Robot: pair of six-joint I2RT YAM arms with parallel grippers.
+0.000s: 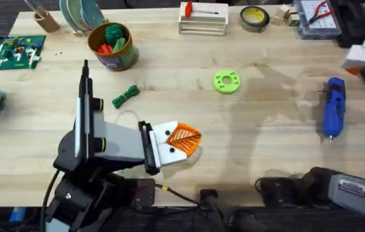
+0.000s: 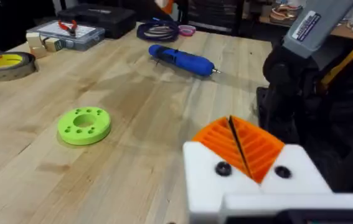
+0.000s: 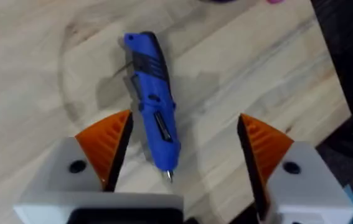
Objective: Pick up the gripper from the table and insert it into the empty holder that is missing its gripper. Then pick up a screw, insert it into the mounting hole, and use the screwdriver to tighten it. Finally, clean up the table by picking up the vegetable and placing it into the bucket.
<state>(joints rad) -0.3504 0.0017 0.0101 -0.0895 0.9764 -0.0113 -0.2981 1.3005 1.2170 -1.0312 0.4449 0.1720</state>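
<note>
Your left hand (image 1: 185,140) sits low over the bench (image 1: 266,142) near the front edge, left of centre, its two orange pads (image 2: 241,146) pressed together with only a thin dark line between them and nothing held. Your right hand (image 3: 182,149) hangs above the screwdriver (image 3: 154,127) with its fingers spread wide; the blue body lies on the wood between the two orange pads (image 3: 108,143), touching neither, with the metal bit pointing toward the hand.

From overhead, the screwdriver (image 1: 333,108) lies at the right side of the bench, bit toward the front edge. The vegetable (image 1: 125,96) lies on the wood left of centre, just behind your left arm and in front of the bucket (image 1: 111,46). The bucket stands at the back left and already holds some red and green toy pieces. A green disc (image 1: 226,82) rests near the middle of the bench, well apart from both hands, and a yellow tape roll (image 1: 255,18) sits at the back edge.

You cannot tell from these views where the loose orange gripper or the bare holder is.
</note>
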